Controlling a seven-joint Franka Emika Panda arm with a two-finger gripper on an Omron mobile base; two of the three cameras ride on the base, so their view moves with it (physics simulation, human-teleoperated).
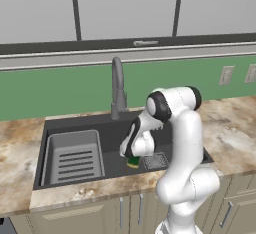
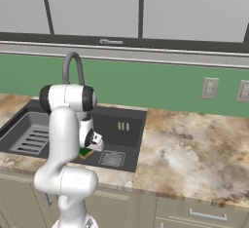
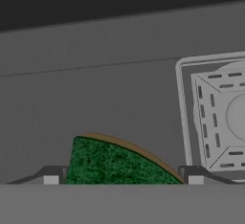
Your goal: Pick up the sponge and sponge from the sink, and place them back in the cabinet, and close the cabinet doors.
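1. Your white arm with dark joints folds down over the counter edge into the wide dark grey sink basin (image 1: 107, 128), so the two-finger gripper (image 1: 134, 158) hangs low above the basin floor, right over what it must lift.
2. A small sponge with a dark green scrub top and a yellow base (image 3: 117, 163) lies flat on the sink floor, green face up, just beside the square grey drain grate (image 3: 217, 117) — in the right half of the basin, well apart from the light grey ribbed rack insert (image 1: 74, 157) on the left.
3. In the hand view the sponge sits between the two dark finger tips (image 3: 51, 176), one on each flank, neither clearly touching it. The jaws stand apart around the sponge; you are not gripping it yet, as far as the pictures show.
4. The straddle looks deliberate — the tips bracket the block so that closing would pinch its sides.
5. The sponge's near end is cut off at the bottom of the hand view, so its long axis cannot be told with confidence; the visible corner points towards the back wall of the basin.
6. Only one sponge can be made out.
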